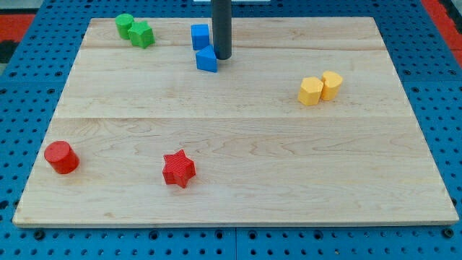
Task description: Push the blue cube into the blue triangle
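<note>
Blue cube (200, 36) is sitting near the worktop's (253, 144) top edge, just above the blue triangle (207, 60).
No jaws here, so nothing's opening or holding. My tip (221, 58) is sitting just right of the triangle. I'm guessing the cube's light, rigid and slidey, so I'm aiming at its far face, dead centre.

A robotics lab bench: a pale wooden counter (238, 180) lies on a blue perforated mounting board (426, 238), with red matting (18, 25) showing at ten o'clock and two o'clock.

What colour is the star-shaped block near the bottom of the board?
Red. The star block shows clearly in the camera view, the only view, at the view's lower left.
</note>
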Robot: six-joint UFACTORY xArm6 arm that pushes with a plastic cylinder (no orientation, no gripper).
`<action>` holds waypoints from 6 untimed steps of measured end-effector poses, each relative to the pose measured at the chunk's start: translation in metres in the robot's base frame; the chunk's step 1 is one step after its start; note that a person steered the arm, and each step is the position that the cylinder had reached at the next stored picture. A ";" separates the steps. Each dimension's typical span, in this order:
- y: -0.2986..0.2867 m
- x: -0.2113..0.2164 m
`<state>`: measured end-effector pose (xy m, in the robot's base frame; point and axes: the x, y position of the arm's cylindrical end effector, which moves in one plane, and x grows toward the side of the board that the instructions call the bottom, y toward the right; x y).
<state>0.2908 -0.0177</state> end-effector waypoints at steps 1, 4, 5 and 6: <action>0.002 -0.049; -0.054 -0.075; -0.059 -0.059; -0.055 -0.022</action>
